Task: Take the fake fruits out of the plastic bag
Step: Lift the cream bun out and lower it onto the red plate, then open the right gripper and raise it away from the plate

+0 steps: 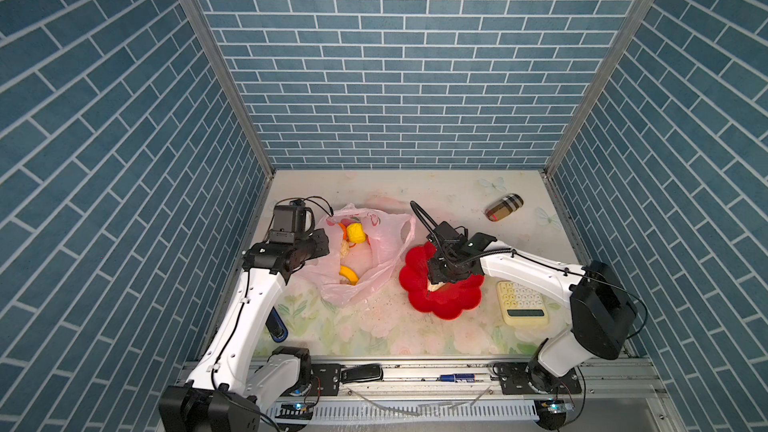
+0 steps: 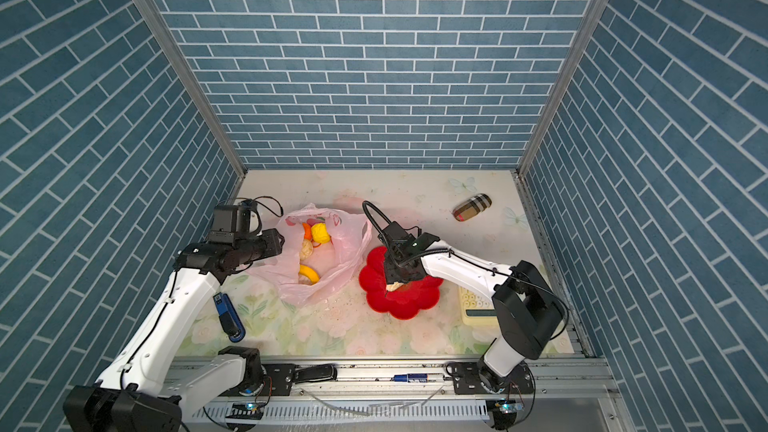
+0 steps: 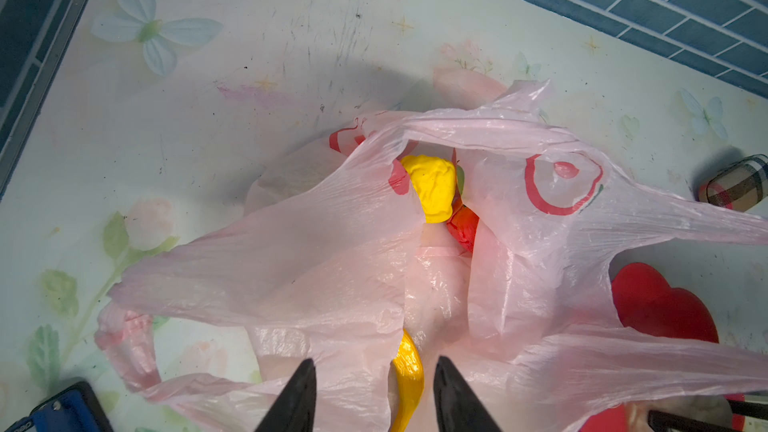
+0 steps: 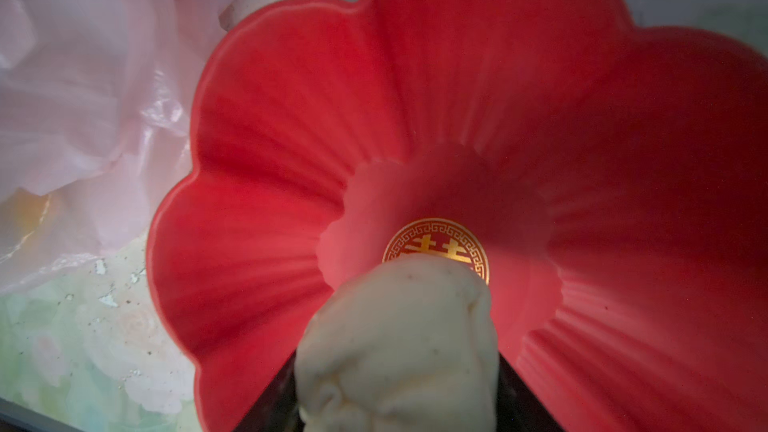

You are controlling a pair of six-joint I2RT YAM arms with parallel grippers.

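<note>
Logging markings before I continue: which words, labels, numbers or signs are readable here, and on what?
"囍": gold round emblem, lower half hidden by the cream toy fruit, in the red flower-shaped plastic dish.
Red ring prints on the thin pale-pink plastic bag: shapes, no letters readable.
Keys of the cream calculator: too small to read.
Label of the blue-and-white marker: blurred.
</note>
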